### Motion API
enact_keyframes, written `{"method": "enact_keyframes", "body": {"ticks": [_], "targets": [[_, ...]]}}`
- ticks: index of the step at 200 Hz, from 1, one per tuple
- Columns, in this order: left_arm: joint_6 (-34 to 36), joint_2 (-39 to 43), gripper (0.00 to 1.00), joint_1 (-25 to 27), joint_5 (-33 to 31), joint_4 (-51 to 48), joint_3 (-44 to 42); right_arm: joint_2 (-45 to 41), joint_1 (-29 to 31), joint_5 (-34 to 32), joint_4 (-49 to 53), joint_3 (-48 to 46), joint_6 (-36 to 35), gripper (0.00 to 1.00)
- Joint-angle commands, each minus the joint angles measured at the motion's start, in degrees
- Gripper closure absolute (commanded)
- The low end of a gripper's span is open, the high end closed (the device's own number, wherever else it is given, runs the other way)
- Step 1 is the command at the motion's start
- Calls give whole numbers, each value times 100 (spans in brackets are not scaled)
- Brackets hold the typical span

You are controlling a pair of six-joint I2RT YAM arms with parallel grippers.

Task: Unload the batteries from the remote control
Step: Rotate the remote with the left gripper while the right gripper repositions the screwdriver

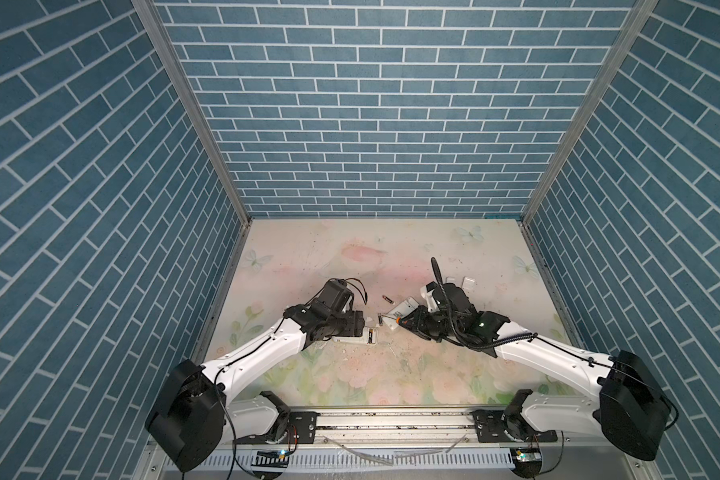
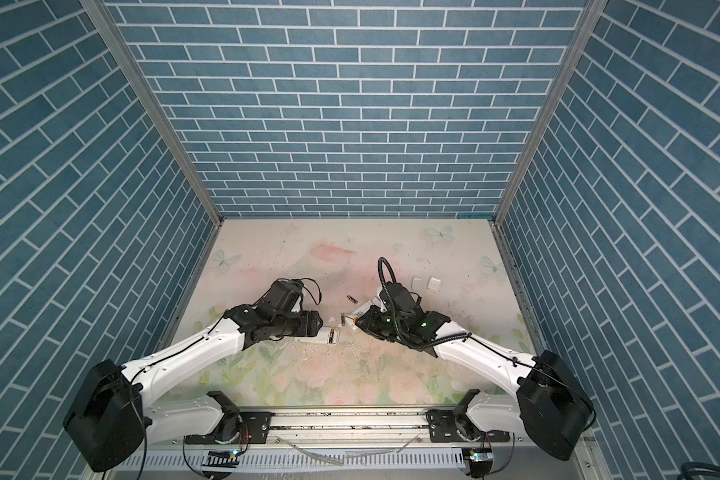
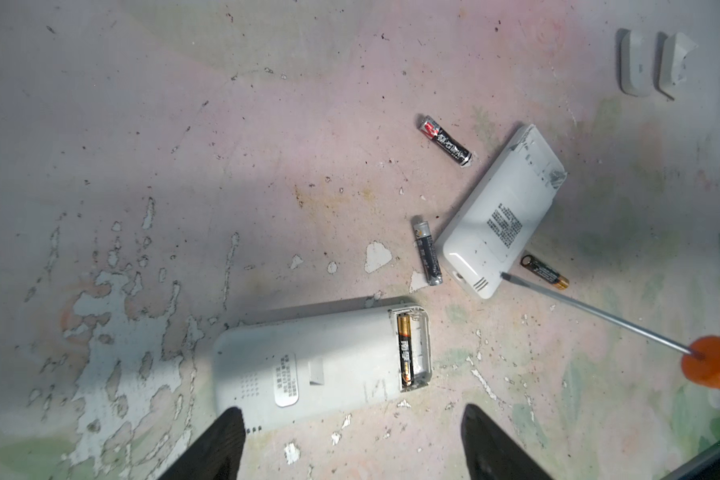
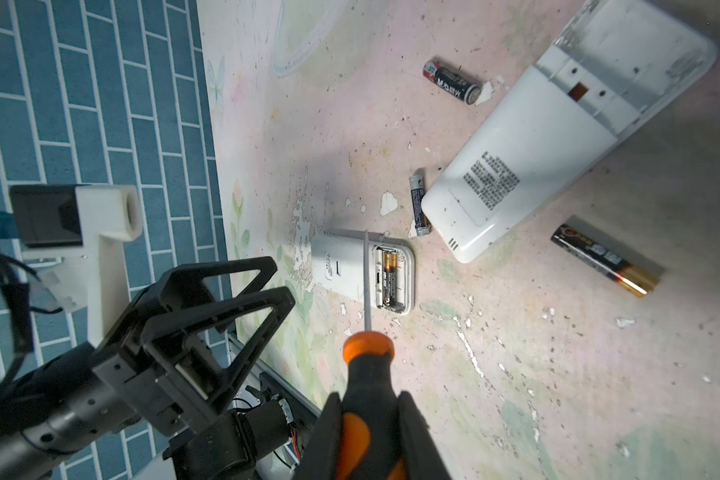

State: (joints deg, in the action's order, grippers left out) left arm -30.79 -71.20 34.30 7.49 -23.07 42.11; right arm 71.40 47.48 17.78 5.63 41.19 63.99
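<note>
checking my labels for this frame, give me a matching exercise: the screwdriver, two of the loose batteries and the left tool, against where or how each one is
Things
1. screwdriver
2. red-ended battery
3. grey-capped battery
4. left tool

Place or state
A. close beside the slanted remote
B. open, gripping nothing
C. lying alone, touching no remote
D. clamped in the right tool

Pairs: 1-D, 2-C, 3-A, 4-B

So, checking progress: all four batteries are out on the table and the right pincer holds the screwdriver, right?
No: only three batteries are out; the fourth battery still sits in the nearer remote, per the left wrist view. The right pincer does hold the screwdriver.
</note>
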Motion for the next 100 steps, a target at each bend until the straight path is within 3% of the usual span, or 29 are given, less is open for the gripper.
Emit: {"method": "enact_keyframes", "body": {"ticks": [1, 43, 100], "targets": [[193, -152, 18, -164, 477, 399, -80, -51, -20, 155, 67, -20, -205, 100], [240, -408, 19, -271, 618, 522, -119, 43, -20, 227, -35, -60, -198, 100], [197, -108, 19, -288, 335, 128, -376, 479, -20, 641, -176, -56, -394, 100]]}}
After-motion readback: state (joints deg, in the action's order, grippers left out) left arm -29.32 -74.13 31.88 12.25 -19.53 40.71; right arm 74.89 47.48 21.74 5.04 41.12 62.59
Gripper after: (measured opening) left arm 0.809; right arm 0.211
